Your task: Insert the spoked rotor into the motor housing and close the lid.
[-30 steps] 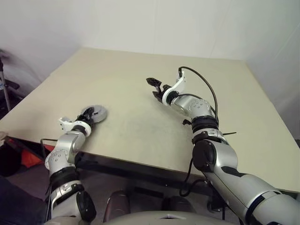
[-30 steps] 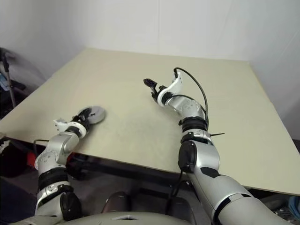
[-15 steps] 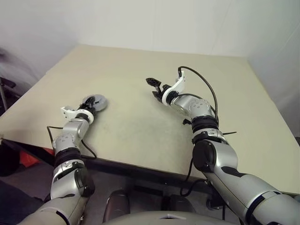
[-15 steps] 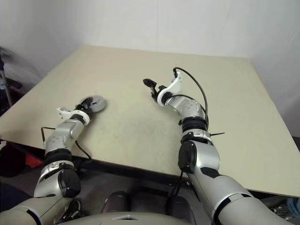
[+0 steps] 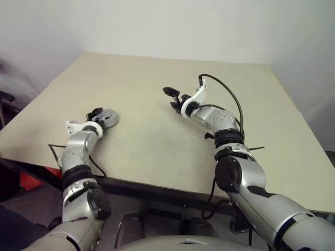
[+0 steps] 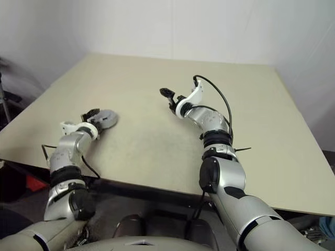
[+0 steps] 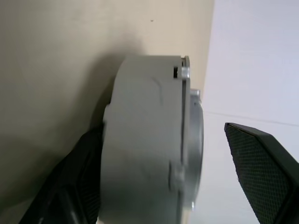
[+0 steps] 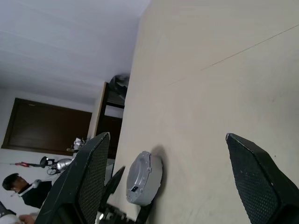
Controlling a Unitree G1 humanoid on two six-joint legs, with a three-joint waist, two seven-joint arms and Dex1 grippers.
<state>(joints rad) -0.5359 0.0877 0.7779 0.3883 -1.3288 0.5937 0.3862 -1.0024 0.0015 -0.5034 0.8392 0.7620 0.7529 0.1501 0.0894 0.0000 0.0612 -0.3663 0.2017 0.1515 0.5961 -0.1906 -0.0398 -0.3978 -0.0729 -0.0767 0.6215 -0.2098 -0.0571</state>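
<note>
Beige table [image 5: 157,104] between white walls, grey housing [image 5: 108,116] inside spread left claw [image 5: 98,116], perhaps touching; right claw [image 5: 171,98] spread.

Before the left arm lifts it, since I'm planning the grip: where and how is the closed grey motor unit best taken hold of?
Probably by its cylindrical side wall. The closed motor housing lies flat on the table, its grey lid seated on top. The left gripper comes in level from the near table edge, open jaws straddling it; the seam and raised cap favour gripping the plain wall low, across the width.
</note>
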